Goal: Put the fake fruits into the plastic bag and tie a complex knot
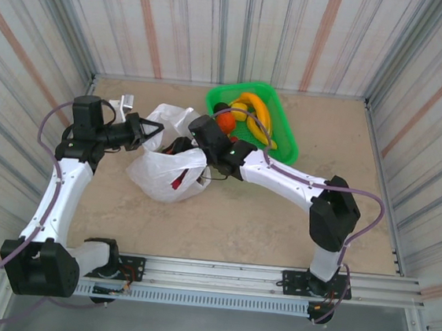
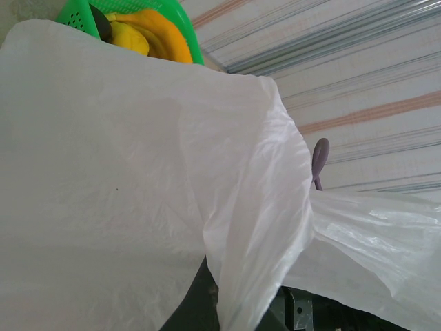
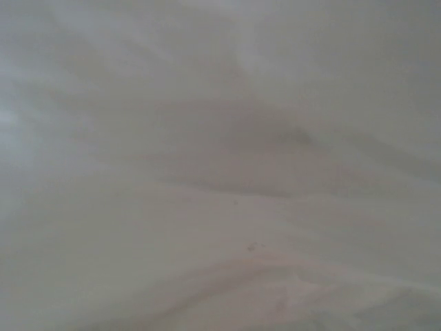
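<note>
At 6 o'clock in the overhead view a slotted metal rail point(image 1: 233, 273) carries both arm bases. Beyond it lies a smooth, beige, stone-patterned table point(image 1: 278, 219), walled in by ribbed sheeting point(image 1: 220, 23) striped grey and rust-red.

Just left of centre slumps the plastic bag point(image 1: 160, 176), thin, crinkled, milky-white film with its mouth gaping toward 12 o'clock. A red shape point(image 1: 180, 180) shows dimly through its near wall.

The left claw point(image 1: 155, 130) reaches in from 9 o'clock. Its fingers look drawn together to a point on the bag's rim, and on its wrist camera the film point(image 2: 103, 172) drapes close across the lens. The right claw point(image 1: 201, 132) comes from 3 o'clock and is sunk into the bag's mouth. Its own camera gives blurred white film point(image 3: 220, 165), so I cannot tell how wide it stands or what it grips.

At 1 o'clock sits a green mesh basket point(image 1: 287, 141) just beside the bag, holding the remaining fake fruits point(image 1: 246, 114): glossy yellow bananas point(image 1: 256, 114) and an orange piece point(image 1: 225, 123).
</note>
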`<state>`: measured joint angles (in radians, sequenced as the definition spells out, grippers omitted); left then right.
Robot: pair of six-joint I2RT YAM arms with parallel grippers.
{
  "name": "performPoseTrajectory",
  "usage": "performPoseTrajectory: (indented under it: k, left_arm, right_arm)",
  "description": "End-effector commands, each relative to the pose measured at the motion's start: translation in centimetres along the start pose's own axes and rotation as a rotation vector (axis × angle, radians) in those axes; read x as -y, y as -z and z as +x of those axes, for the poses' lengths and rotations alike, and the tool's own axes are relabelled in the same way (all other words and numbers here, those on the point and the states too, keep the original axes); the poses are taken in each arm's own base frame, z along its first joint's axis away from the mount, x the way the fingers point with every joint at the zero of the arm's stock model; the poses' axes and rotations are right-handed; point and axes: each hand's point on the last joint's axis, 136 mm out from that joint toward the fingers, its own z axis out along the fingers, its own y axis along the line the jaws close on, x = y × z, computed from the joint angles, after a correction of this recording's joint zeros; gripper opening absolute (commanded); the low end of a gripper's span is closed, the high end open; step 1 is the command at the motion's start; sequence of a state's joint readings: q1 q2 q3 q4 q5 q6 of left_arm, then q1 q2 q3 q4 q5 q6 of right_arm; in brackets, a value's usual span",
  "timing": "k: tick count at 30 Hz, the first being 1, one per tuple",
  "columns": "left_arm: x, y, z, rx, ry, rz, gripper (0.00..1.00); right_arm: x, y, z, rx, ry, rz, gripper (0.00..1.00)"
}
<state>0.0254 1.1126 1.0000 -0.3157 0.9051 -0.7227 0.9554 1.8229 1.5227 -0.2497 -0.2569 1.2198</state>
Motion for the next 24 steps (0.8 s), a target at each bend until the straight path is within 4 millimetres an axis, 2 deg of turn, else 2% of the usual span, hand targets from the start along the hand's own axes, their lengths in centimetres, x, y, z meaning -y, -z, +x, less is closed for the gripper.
performPoseTrajectory:
  k: [1,11,24]
  left_arm:
    - [0.8,0.4,-0.5,0.019,-0.022,0.017,0.00]
    - [1.0,0.5,-0.5,0.021,-0.021,0.017,0.00]
    - [1.1,0.6,-0.6,0.024,-0.021,0.015,0.00]
  right_arm:
    - [-1.6,0.0,0.2,-0.010,0.015,-0.044,0.64]
    - [-1.6,1.1,-0.1,0.026,0.056,-0.045,0.85]
    - [-1.3,2.9,-0.7,0.067,0.100,-0.033,0.84]
